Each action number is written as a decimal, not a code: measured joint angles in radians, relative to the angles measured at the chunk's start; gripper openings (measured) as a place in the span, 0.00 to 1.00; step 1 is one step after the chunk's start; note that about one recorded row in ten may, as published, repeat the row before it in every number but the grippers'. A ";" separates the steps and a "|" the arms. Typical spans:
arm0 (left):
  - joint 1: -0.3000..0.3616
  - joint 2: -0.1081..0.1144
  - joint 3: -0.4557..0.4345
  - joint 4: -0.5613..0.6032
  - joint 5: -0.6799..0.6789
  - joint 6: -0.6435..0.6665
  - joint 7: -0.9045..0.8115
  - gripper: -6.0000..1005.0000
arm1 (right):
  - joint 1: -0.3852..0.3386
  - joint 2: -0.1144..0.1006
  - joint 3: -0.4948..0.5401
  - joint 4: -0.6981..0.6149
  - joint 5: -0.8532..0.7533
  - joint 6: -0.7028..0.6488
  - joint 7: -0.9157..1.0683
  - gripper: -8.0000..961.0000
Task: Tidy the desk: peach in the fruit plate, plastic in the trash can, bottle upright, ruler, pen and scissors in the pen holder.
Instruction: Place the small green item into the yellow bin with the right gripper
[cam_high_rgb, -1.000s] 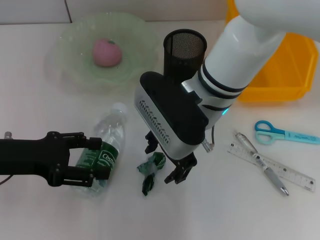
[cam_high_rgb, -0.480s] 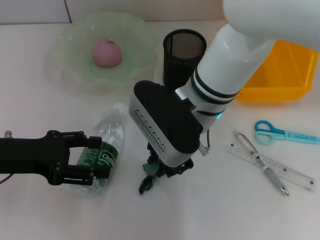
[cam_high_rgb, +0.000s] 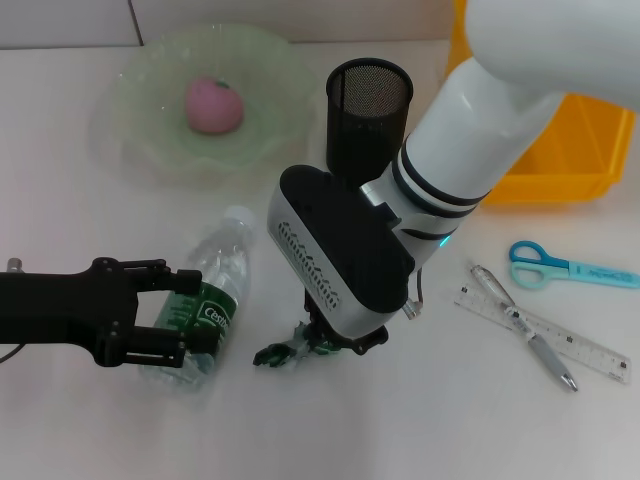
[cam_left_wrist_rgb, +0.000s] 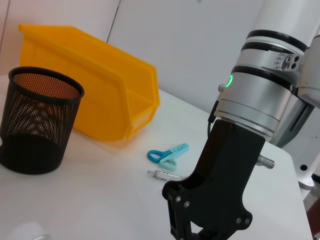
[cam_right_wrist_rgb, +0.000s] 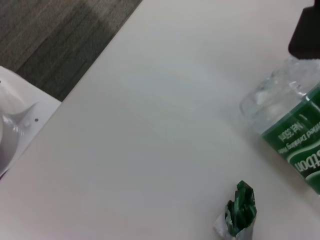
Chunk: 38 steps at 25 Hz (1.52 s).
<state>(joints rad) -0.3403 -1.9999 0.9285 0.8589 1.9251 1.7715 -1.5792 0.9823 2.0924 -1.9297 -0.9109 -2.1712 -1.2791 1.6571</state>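
The pink peach (cam_high_rgb: 213, 105) lies in the green fruit plate (cam_high_rgb: 135, 140). The clear bottle (cam_high_rgb: 222, 270) lies on its side; my left gripper (cam_high_rgb: 195, 315) has its fingers closed on its green label. My right gripper (cam_high_rgb: 325, 345) is down on the table, shut on the crumpled green plastic (cam_high_rgb: 280, 352), which sticks out to its left. The plastic also shows in the right wrist view (cam_right_wrist_rgb: 239, 210), beside the bottle (cam_right_wrist_rgb: 287, 135). Scissors (cam_high_rgb: 560, 265), ruler (cam_high_rgb: 560, 340) and pen (cam_high_rgb: 520, 325) lie at the right. The black mesh pen holder (cam_high_rgb: 370, 95) stands at the back.
A yellow bin (cam_high_rgb: 560, 150) stands at the back right, behind the scissors. The left wrist view shows the pen holder (cam_left_wrist_rgb: 40, 120), the bin (cam_left_wrist_rgb: 90, 95), the scissors (cam_left_wrist_rgb: 167, 152) and the right arm's wrist (cam_left_wrist_rgb: 215, 200) close by.
My right gripper came down over the green plastic and its fingers closed on it. The plastic shifted and now pokes out to the left. The left arm and bottle have not moved.
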 joint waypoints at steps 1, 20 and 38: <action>0.000 0.000 0.000 0.000 0.000 0.000 0.000 0.75 | -0.004 0.000 0.004 -0.004 0.000 0.000 0.000 0.04; -0.012 0.006 -0.016 0.006 0.000 0.010 -0.006 0.74 | -0.507 -0.003 0.651 -0.489 0.113 -0.273 -0.057 0.06; -0.017 0.003 -0.014 0.005 0.000 0.027 -0.027 0.73 | -0.509 -0.012 0.958 0.193 0.969 0.335 -0.518 0.13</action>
<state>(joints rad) -0.3577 -1.9969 0.9142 0.8637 1.9251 1.7987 -1.6065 0.4731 2.0802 -0.9716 -0.7184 -1.2022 -0.9439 1.1392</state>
